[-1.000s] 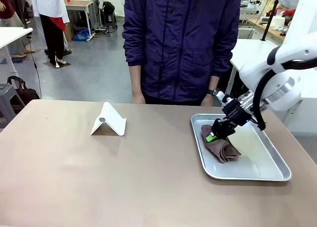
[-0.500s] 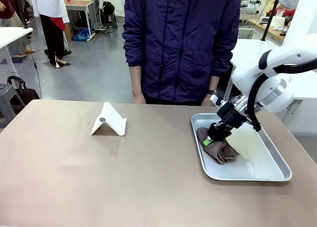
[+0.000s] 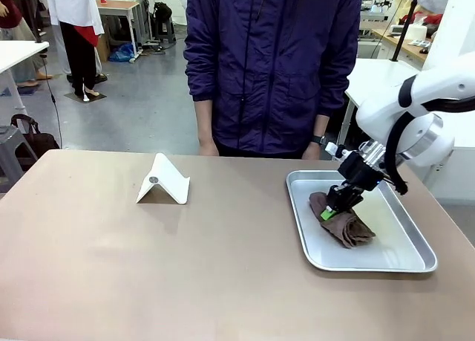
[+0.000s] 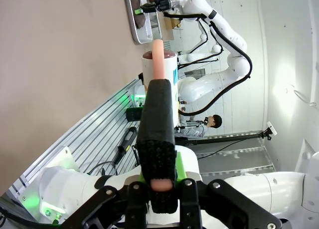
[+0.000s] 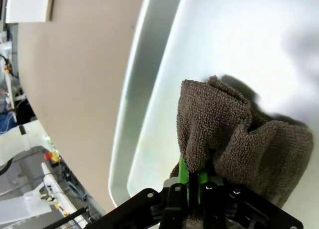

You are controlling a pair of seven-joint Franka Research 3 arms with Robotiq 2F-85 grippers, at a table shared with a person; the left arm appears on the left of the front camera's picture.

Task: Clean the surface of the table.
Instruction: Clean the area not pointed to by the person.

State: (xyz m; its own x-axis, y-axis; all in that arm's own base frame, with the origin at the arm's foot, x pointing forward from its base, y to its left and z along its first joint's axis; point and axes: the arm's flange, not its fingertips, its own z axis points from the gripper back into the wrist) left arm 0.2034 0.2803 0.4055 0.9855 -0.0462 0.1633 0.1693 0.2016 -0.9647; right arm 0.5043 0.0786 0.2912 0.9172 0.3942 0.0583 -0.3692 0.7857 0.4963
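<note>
The right gripper (image 3: 329, 212) is pinched shut on a fold of the brown towel (image 3: 356, 231), right of centre in the front view. Gripping just one fold, it may lose the towel on lifting, or drag the metal tray (image 3: 393, 264). That tray holds the towel alone and sits on the tan table (image 3: 185, 267) filling the lower frame. The left gripper (image 4: 157, 97) has its fingers together.

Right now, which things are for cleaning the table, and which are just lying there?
For the job:
- table
- cloth
- right gripper, shut on the cloth
- tray, holding the cloth

Just lying about:
- white stand, on the table left of the tray
</note>
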